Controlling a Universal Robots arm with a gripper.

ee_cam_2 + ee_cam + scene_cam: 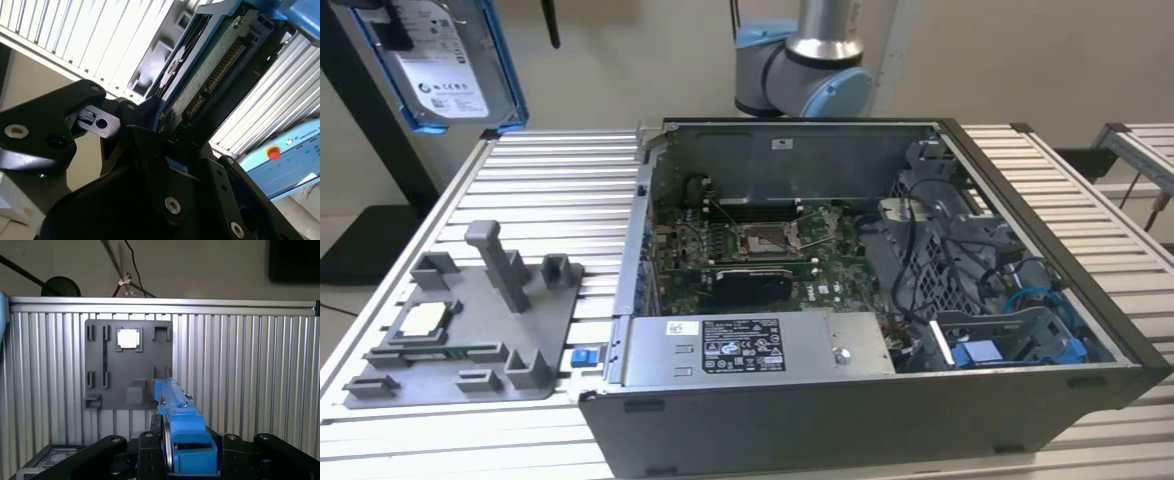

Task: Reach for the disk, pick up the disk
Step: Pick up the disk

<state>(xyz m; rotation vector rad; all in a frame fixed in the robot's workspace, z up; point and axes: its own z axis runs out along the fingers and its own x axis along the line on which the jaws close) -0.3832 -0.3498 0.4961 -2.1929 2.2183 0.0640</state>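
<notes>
The disk (447,70), a silver-grey drive with a white label in a bright blue frame, hangs high above the table's far corner at the exterior view's left. In the first wrist view I see the disk (175,410) edge-on, its blue frame rising from between the black fingers. My gripper (187,452) is shut on it. In the second wrist view the disk (210,70) shows its green circuit board and connector pins, clamped at its lower end by my gripper (162,125). The disk is well clear of the table.
A grey fixture plate (467,330) with pegs and a small square silver chip (424,318) lies at the exterior view's left. An open computer case (854,300) takes up the table's middle. The arm's base (803,70) stands behind it. A small blue part (583,356) sits beside the plate.
</notes>
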